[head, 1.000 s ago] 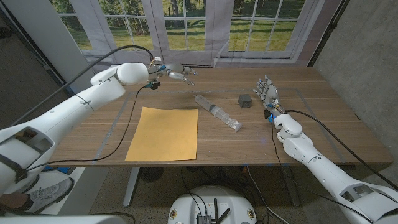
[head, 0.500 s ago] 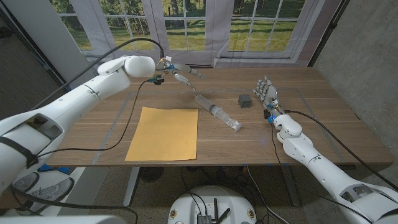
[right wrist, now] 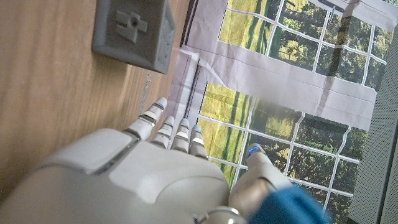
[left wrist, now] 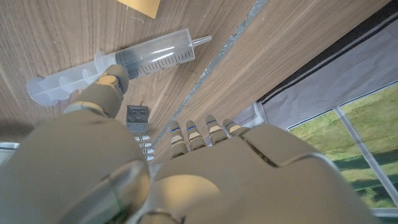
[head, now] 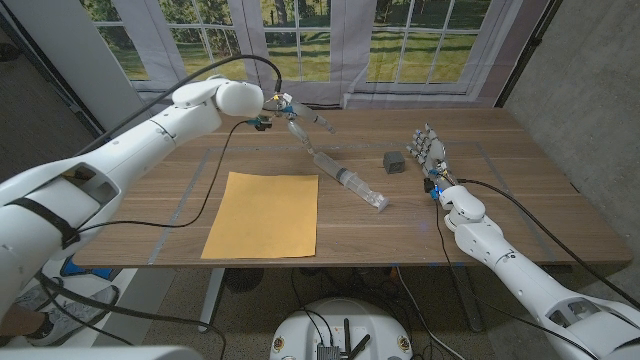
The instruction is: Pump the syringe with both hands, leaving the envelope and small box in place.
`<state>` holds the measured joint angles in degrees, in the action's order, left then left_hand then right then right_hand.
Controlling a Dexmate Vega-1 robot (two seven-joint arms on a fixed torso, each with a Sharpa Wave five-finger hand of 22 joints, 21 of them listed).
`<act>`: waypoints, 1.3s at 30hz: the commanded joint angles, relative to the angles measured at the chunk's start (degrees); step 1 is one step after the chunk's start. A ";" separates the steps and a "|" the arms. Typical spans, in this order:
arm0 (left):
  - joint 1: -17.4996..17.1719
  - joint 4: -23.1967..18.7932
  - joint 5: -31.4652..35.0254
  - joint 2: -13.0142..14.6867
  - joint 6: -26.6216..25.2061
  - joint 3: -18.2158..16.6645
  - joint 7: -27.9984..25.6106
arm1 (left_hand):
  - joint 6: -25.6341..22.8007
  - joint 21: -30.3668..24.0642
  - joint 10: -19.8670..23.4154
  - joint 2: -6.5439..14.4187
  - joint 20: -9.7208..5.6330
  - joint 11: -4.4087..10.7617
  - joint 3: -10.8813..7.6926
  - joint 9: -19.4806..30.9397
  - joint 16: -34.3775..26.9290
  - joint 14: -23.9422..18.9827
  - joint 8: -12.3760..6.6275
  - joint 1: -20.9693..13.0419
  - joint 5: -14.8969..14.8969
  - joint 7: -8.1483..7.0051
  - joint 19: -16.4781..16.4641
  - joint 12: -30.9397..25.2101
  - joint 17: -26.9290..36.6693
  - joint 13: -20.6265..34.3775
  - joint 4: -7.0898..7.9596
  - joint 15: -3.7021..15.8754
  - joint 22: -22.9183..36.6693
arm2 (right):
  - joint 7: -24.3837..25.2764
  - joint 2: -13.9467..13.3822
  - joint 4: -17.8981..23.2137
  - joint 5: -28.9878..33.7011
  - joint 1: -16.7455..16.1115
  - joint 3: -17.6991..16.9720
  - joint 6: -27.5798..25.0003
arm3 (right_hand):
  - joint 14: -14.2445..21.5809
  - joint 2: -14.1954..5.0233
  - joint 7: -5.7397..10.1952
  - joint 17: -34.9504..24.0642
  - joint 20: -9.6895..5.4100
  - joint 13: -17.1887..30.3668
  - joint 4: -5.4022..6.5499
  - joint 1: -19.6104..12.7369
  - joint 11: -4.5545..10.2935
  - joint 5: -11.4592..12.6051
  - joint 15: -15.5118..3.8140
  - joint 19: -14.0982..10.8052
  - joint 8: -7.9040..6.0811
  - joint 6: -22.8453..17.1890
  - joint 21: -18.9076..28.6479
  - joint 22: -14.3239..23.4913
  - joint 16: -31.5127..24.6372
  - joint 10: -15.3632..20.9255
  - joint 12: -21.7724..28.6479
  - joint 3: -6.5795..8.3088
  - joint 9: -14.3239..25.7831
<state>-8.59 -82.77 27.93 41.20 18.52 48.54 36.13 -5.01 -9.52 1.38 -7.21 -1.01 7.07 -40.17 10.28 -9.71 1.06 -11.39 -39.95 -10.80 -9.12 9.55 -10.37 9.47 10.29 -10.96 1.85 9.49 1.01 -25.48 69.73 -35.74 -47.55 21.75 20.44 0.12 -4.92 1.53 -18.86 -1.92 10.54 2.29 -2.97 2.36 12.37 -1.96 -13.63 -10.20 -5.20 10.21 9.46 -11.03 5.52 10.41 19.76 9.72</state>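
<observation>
Wooden table (head: 520, 210): syringe (head: 350, 181) apart from fingers (head: 322, 122).

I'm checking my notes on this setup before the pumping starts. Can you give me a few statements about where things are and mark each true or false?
1. The syringe lies on the table, held by neither robot hand. True.
2. The small box sits on the envelope. False: it sits on bare wood, apart from the envelope.
3. The left robot hand is near the syringe's far end. True.
4. The right robot hand holds the small box. False: it holds nothing, beside the box.
</observation>
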 commanded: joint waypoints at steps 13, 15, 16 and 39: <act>2.72 0.11 15.06 -3.75 2.50 5.24 1.53 | 2.88 -0.82 -4.12 -0.91 0.08 -0.99 0.94 0.20 0.10 4.23 0.03 -2.96 0.07 4.15 1.09 0.18 0.28 0.19 0.50 2.81 0.02 | -0.53 -0.79 0.77 -0.75 -0.79 -0.42 -0.62 | -0.23 -1.22 0.27 0.05 0.10 0.07 0.02 -0.31 0.12 0.08 -0.03 0.38 -0.25 0.16 0.45 0.16 -0.43 -0.61 0.22 0.45 0.28; 2.27 0.00 15.81 -3.85 2.07 5.28 0.82 | 3.06 -0.88 -4.90 -0.97 0.45 -1.40 1.08 0.21 0.02 4.52 -0.01 -3.18 0.10 4.37 0.95 0.29 0.27 0.18 0.52 2.42 0.02 | -0.44 -0.85 0.88 -0.75 -0.87 -0.41 -0.77 | -0.27 -1.20 0.26 0.06 0.12 0.07 0.02 -0.29 0.11 0.06 -0.11 0.40 -0.26 0.16 0.44 0.16 -0.43 -0.62 0.23 0.44 0.28; 2.10 -0.13 16.35 -3.89 1.82 5.39 0.58 | 3.11 -0.97 -5.03 -1.00 0.69 -1.77 1.17 0.22 -0.03 4.68 -0.07 -3.33 0.11 4.38 0.72 0.20 0.26 0.17 0.54 2.05 0.02 | -0.45 -0.86 0.92 -0.79 -0.92 -0.43 -0.78 | -0.29 -1.21 0.26 0.06 0.08 0.07 0.02 -0.28 0.10 0.06 -0.14 0.41 -0.27 0.15 0.44 0.16 -0.44 -0.60 0.24 0.43 0.28; -0.92 3.58 19.17 -7.67 -0.90 8.15 -6.22 | 10.71 -1.06 -10.36 -1.06 4.02 -7.22 2.79 0.22 -0.49 6.29 0.60 -5.62 0.10 7.24 0.36 0.01 0.18 -0.02 0.77 -2.28 0.04 | -0.37 -1.73 2.80 -1.33 -2.23 -0.66 -1.77 | -0.33 -1.47 0.45 0.46 0.68 0.06 -0.42 -0.58 0.37 -0.04 -0.04 0.66 -0.29 0.36 0.44 0.17 -0.66 -0.67 0.32 0.65 0.28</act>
<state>-8.14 -81.06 45.93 35.13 18.53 55.38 33.64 4.78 -10.20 -8.89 -8.33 2.69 0.53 -37.72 10.27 -9.71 7.38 -10.80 -44.86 -10.81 -1.99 9.74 -10.14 9.46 10.12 -10.28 0.02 9.34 0.51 -26.72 71.53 -36.80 -49.07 21.29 19.14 0.13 -4.92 1.94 -18.34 -1.42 10.53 2.05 -2.97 2.36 12.37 -1.95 -13.13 -10.20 -4.79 10.21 9.46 -11.46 4.90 10.41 20.00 9.72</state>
